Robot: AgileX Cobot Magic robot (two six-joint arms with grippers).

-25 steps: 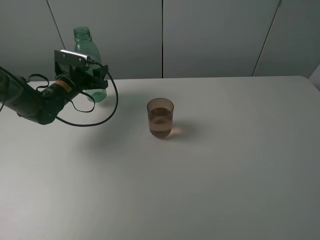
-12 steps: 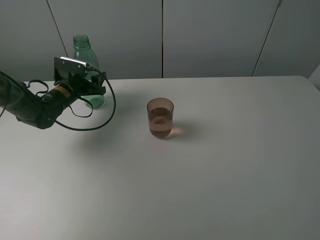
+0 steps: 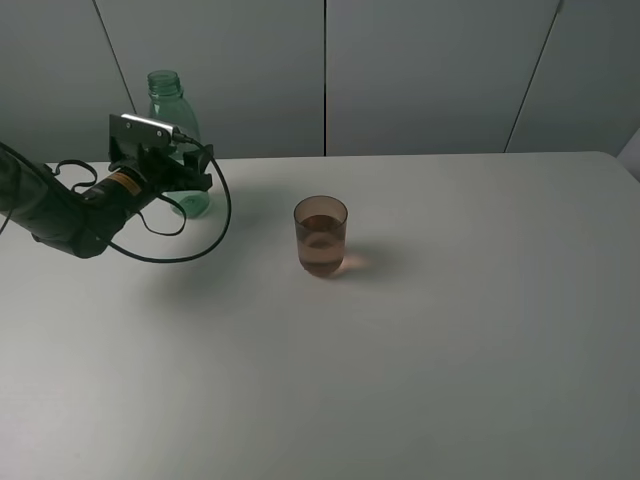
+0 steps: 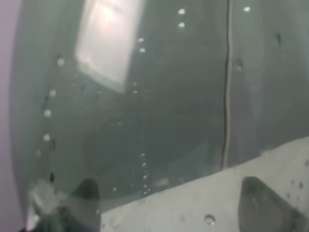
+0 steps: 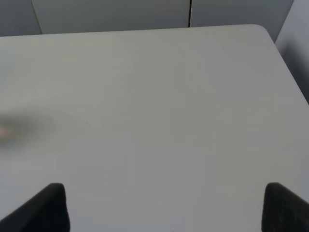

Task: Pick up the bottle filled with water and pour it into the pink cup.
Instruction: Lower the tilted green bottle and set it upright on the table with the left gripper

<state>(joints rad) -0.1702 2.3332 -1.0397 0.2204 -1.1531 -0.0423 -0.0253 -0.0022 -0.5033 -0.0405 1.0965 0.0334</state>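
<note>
At the far left of the white bench [image 3: 450,330], seen from the high camera, the left end effector [image 3: 192,172] was clamped on the lower body of the green bottle [image 3: 172,105], which stood upright near the bench's back edge with its uncapped neck rising above the arm. The pink cup [image 3: 321,236] stood apart, near the middle of the bench, and appeared to hold some liquid already, so the bottle had probably been set down clear of it after pouring, though that is only a judgement. An orange label band showed on the arm, its writing too small to read. In the left wrist view, the bottle [image 4: 145,96] filled almost the whole picture, droplets clinging to its wall, which fits a close pinch; no brand or label was visible. In the right wrist view, the right end effector [image 5: 164,227] hung spread over bare bench [image 5: 154,96], holding nothing, apparently parked out of the way.
</note>
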